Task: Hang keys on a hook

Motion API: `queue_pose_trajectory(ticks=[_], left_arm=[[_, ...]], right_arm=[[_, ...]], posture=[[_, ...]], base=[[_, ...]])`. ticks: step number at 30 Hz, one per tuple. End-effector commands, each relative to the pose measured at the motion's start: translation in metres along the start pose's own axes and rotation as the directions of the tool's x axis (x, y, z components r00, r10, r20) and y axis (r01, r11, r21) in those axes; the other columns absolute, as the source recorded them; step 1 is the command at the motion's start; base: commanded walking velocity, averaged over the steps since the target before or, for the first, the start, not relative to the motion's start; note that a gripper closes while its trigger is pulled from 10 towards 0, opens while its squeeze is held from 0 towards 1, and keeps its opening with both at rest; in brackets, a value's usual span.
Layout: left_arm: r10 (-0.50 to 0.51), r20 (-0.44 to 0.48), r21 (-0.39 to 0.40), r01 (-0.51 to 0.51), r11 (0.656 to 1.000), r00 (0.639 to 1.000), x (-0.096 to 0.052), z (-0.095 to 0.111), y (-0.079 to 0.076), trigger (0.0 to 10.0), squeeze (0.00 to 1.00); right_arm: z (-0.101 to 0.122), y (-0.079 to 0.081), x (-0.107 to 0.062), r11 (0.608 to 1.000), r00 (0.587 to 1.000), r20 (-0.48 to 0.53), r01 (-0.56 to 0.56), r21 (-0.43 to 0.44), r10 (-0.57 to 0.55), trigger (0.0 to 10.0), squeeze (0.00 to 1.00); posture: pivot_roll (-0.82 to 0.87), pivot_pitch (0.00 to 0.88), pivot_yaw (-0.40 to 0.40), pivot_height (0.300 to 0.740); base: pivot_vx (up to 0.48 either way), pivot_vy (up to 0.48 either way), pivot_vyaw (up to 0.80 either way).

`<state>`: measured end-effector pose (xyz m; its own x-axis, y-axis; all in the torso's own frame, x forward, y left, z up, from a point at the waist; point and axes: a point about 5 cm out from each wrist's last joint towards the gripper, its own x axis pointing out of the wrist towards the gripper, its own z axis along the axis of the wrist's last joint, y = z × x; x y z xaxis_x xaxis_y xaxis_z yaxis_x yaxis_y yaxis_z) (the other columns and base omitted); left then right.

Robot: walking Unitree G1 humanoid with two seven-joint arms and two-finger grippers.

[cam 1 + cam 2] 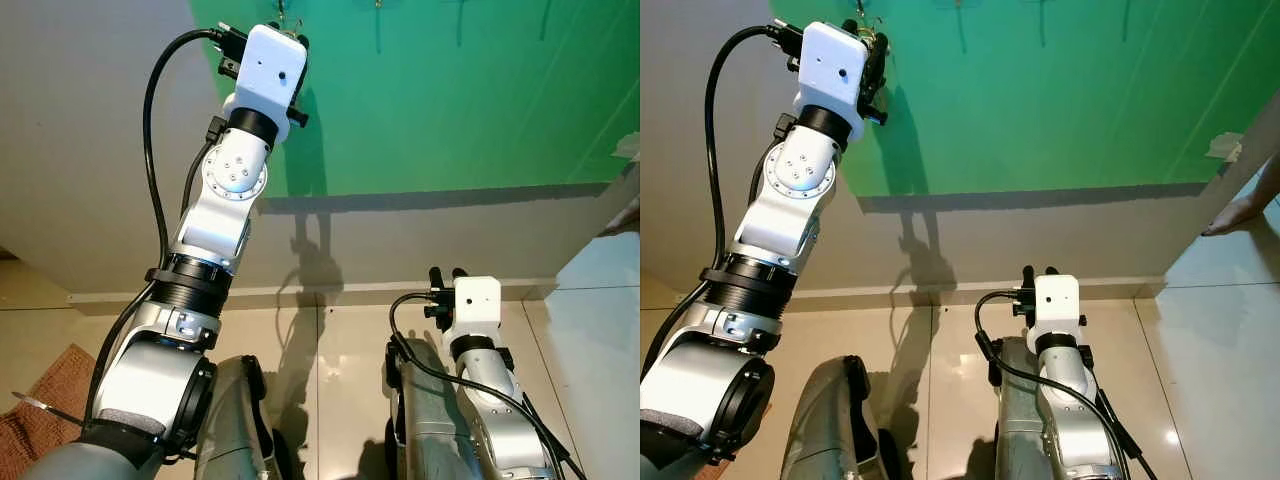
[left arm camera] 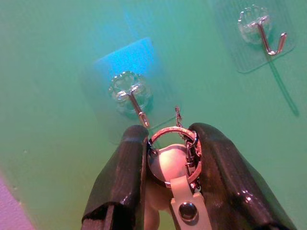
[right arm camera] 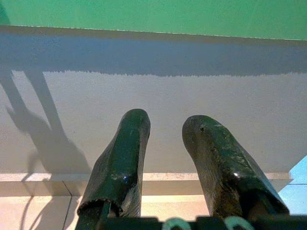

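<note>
High against the green wall panel, the left gripper is raised at the end of its silver arm and points at a small metal hook on a clear round adhesive pad. Its two black fingers are closed on the silver key ring, which carries a white strap with a metal snap stud. The upper arc of the ring projects beyond the fingertips and sits just below the hook tip, close to it; contact cannot be confirmed from the left wrist view. A second identical metal hook on a clear pad is mounted well apart on the same panel.

The right gripper hangs low near the pale tiled floor, fingers parted and holding nothing, facing the grey lower wall.

Judged step: final alignment before threading the ring over the hook.

Fault conditions from this position:
- Ring offset to one side of the hook tip: the ring strikes the tip or slides past it, and the keys fall on release.
- Excess forward force: the adhesive pad may peel from the panel.
- Early release: the ring is not yet seated, so the keys drop to the floor.
- Ring rotation within the fingers: the opening turns edge-on to the hook and threading fails.
</note>
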<state>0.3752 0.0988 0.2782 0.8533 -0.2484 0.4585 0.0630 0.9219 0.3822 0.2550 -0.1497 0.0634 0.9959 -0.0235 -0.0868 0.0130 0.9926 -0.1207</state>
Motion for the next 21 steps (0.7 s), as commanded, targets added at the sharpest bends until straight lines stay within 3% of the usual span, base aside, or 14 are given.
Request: queue_pose_trajectory(ticks=[1, 9, 21], left_arm=[[0.041, 0.029, 0.007, -0.041, 0.999, 0.999, 0.0021, 0.0084, 0.0104, 0.0, 0.00], [0.088, 0.064, 0.025, -0.090, 0.996, 0.994, 0.0036, 0.0163, 0.0170, 0.0, 0.00], [0.080, 0.072, 0.037, -0.083, 0.996, 0.994, 0.0094, 0.0177, 0.0179, 0.0, 0.00]], right_arm=[[0.0004, 0.0048, -0.0012, 1.000, 1.000, -0.008, -0.021, -0.004, 0.021, 10.0, 0.00], [-0.0001, 0.0049, -0.0019, 1.000, 1.000, -0.011, -0.023, -0.003, 0.023, 10.0, 0.00], [-0.0006, 0.0061, -0.0018, 1.000, 1.000, -0.012, -0.026, -0.002, 0.026, 10.0, 0.00]], posture=[[-0.15, 0.136, 0.097, 0.536], [-0.15, 0.137, 0.097, 0.536], [-0.16, 0.132, 0.100, 0.536]], base=[[0.000, 0.000, 0.00], [0.000, 0.000, 0.00], [0.000, 0.000, 0.00]])
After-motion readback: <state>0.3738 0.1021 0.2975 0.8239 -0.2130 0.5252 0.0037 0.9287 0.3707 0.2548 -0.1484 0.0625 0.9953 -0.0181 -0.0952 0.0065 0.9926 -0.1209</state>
